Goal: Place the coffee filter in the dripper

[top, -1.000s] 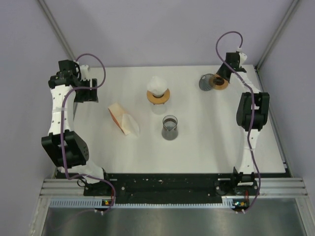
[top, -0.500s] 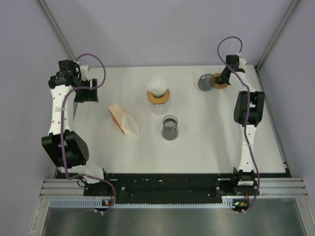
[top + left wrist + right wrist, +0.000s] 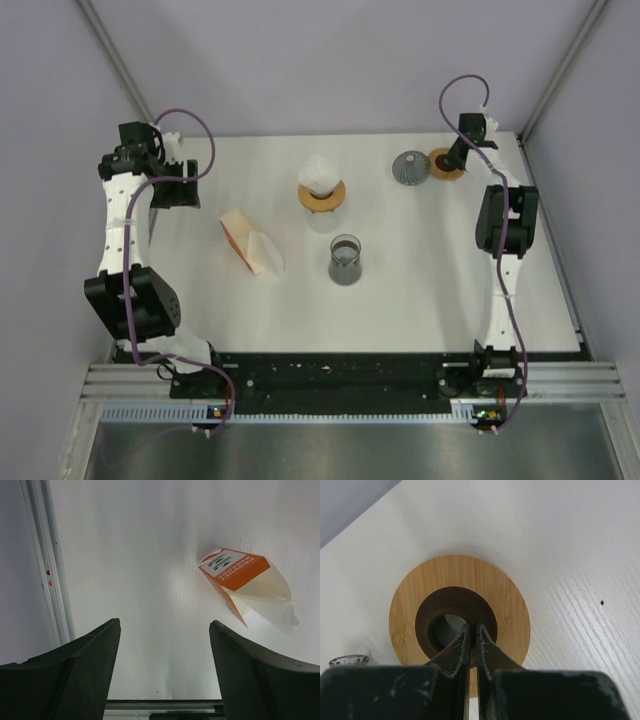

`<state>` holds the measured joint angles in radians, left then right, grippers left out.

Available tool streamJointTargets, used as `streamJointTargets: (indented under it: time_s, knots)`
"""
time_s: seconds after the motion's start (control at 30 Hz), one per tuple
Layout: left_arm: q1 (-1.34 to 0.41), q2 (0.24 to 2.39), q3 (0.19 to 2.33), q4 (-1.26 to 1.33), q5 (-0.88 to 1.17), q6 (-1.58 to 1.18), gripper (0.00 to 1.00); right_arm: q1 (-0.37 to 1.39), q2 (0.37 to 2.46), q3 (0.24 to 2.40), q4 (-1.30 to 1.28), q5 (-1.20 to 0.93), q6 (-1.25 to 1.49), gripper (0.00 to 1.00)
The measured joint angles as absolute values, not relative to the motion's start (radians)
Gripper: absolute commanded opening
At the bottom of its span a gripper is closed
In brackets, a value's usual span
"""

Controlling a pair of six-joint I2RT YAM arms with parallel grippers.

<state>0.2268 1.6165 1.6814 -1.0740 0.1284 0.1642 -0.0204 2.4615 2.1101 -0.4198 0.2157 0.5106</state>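
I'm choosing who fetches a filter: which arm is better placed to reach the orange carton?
Left, probably. The left gripper is open with the orange carton in its view; the right gripper is shut, tips in the hole of the wooden ring, far right.

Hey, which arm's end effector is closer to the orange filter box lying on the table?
Left. The left end effector hangs open a short way from the orange filter box; the right end effector sits far across the table, shut over the wooden ring.
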Motion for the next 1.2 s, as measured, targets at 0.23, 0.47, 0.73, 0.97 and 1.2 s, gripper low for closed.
streamJointTargets:
  time_s: [0.23, 0.47, 0.73, 0.97, 1.2]
  knots:
    - [0.228, 1.599, 1.679, -1.073, 0.138, 0.167, 0.77, -0.021, 2.317, 1.867, -0.332, 0.221, 0.489, 0.00]
    - [0.228, 1.583, 1.679, -1.074, 0.146, 0.168, 0.77, -0.020, 2.109, 1.583, -0.292, 0.251, 0.470, 0.00]
    - [0.228, 1.583, 1.681, -1.076, 0.183, 0.172, 0.77, -0.006, 1.940, 1.497, -0.245, 0.282, 0.429, 0.00]
    - [0.228, 1.584, 1.772, -1.125, 0.299, 0.184, 0.78, 0.074, 1.781, 1.479, -0.222, 0.287, 0.357, 0.00]
    - [0.138, 1.608, 2.046, -1.151, 0.477, 0.126, 0.99, 0.250, 1.597, 1.454, -0.227, 0.286, 0.249, 0.00]
